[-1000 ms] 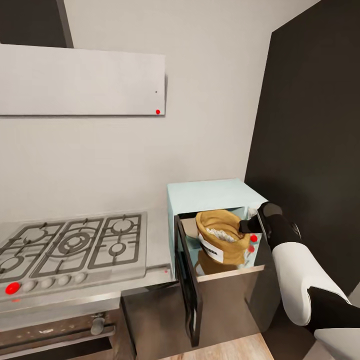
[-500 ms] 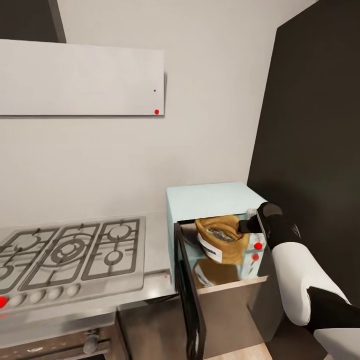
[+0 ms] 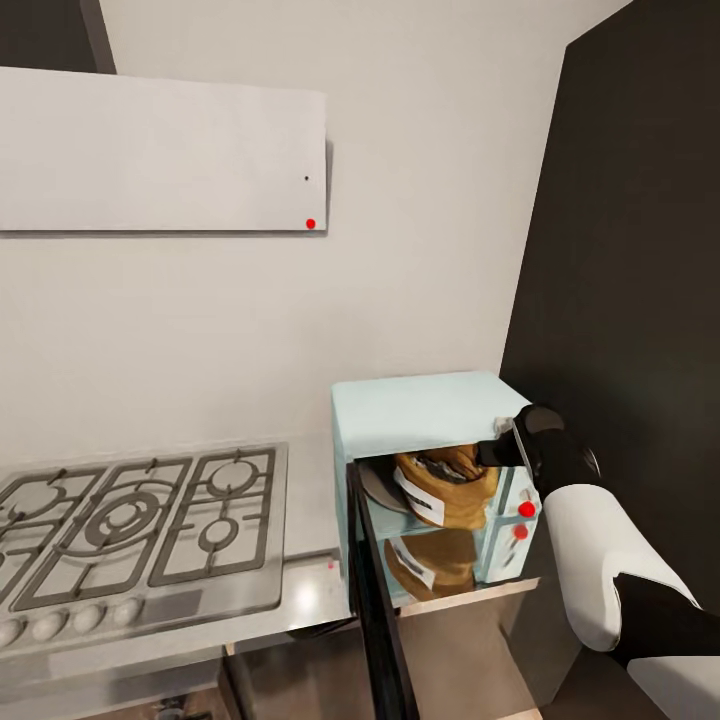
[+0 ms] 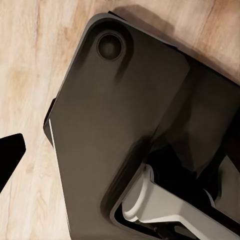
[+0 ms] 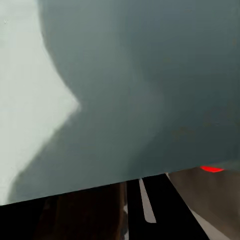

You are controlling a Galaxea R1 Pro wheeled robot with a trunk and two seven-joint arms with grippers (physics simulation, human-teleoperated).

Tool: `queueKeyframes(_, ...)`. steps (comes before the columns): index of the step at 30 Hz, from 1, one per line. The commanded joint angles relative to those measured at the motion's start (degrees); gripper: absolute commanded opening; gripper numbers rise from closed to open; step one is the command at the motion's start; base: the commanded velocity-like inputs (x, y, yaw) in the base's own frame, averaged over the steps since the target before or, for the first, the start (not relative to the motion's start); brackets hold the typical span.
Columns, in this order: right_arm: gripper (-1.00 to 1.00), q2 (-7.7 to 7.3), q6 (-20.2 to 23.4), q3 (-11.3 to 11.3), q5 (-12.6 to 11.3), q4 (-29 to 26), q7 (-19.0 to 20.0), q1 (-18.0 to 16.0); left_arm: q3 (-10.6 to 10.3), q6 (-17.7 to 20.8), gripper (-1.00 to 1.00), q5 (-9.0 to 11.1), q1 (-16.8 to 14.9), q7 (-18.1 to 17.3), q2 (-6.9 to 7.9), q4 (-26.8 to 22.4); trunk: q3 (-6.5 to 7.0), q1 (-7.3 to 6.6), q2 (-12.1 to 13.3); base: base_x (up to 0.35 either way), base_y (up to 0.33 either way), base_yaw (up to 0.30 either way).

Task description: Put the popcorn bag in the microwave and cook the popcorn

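Just left of the right gripper (image 3: 503, 450), the popcorn bag (image 3: 445, 487) sits inside the microwave (image 3: 430, 470), door open. Whether the gripper is closed, I cannot tell. Move the bag further in, then open the gripper.

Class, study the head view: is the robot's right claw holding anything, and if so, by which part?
It cannot be told. The right claw sits at the rolled rim of the tan burlap popcorn bag inside the mint-blue microwave, but its fingertips are hidden.
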Motion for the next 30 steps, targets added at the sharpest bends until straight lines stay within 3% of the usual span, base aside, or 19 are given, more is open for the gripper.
queueKeyframes(1, -1.00, 0.02, -0.02, -0.13, 1.49, -0.05, 0.56, -0.03, 0.44, -0.07, 1.00, -0.06, 0.01, -0.01, -0.02, -0.07, -0.08, 0.04, -0.07, 0.001, 0.092, 0.000)
queueKeyframes(16, -1.00, 0.02, -0.02, -0.07, 1.40, 0.04, 0.71, -0.03, 0.44, -0.06, 1.00, -0.06, 0.01, -0.01, -0.02, -0.08, -0.08, 0.04, -0.07, 0.000, 0.064, 0.000)
queueKeyframes(17, 1.00, 0.02, -0.02, -0.07, 1.38, 0.08, 0.67, -0.03, 0.44, -0.06, 1.00, -0.06, 0.01, -0.01, -0.02, -0.08, -0.08, 0.04, -0.07, 0.000, 0.000, 0.000)
queueKeyframes(26, 1.00, -0.16, 0.17, 0.01, 0.96, -0.68, 1.77, -0.03, 0.17, -0.21, 1.00, -0.20, 0.01, -0.08, -0.11, -0.08, -0.08, 0.04, -0.07, 0.000, 0.000, 0.000)
queueKeyframes(30, 1.00, -0.36, 0.16, -0.14, 0.88, -1.72, 4.42, -0.03, 0.48, -0.16, 1.00, -0.08, 0.01, -0.02, -0.16, -0.02, -0.08, 0.04, -0.07, -0.193, 0.000, 0.000)
